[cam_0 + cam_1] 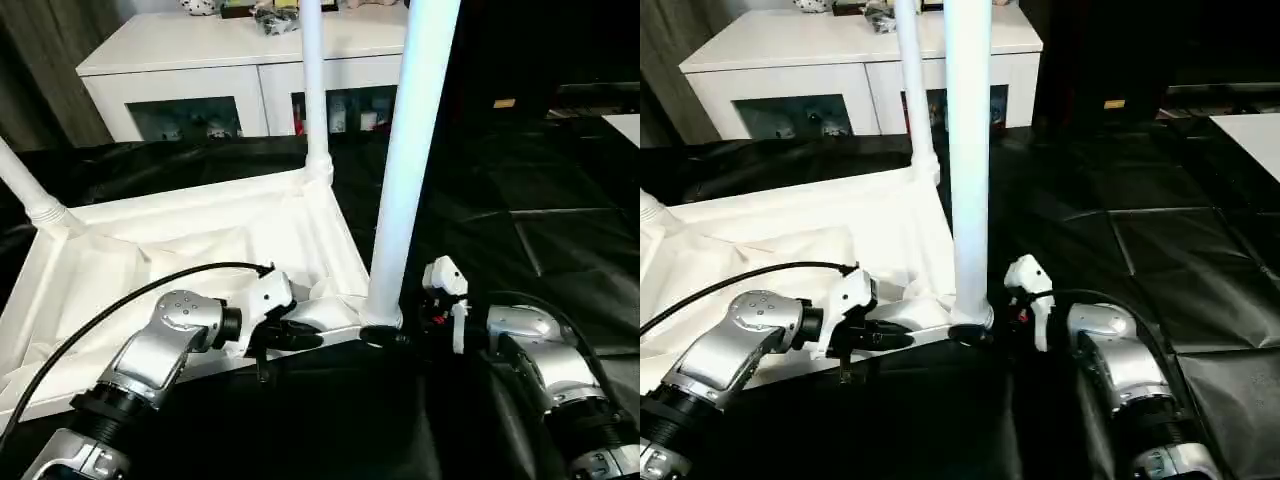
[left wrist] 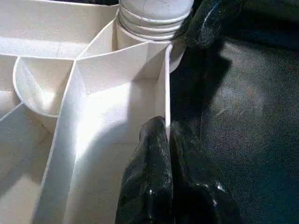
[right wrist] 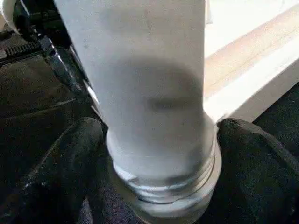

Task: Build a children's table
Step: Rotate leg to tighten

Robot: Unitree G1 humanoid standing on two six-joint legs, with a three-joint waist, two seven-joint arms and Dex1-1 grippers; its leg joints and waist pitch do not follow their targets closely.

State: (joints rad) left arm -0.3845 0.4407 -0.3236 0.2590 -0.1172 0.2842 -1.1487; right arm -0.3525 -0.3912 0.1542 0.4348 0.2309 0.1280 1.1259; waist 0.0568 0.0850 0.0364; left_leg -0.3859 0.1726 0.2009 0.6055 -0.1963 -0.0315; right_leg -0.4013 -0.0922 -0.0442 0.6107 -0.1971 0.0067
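Observation:
The children's table lies upside down, its ribbed white top [image 1: 190, 235] on the black-covered surface. Three white legs stand screwed into corners: the near right leg [image 1: 410, 150], the far right leg [image 1: 314, 90] and a far left leg [image 1: 25, 190]. My left gripper [image 2: 166, 128] is shut on the thin rim of the top [image 2: 166, 79], close to the near right corner. At the threaded base of the near right leg [image 3: 154, 93] is my right gripper [image 3: 161, 140], open, with one black finger [image 3: 70, 158] on each side of the collar.
A white cabinet with glass doors [image 1: 200, 50] stands behind the work, with small items on top. Black sheeting [image 1: 520, 220] covers the surface to the right. A white corner [image 1: 625, 125] shows at the far right edge.

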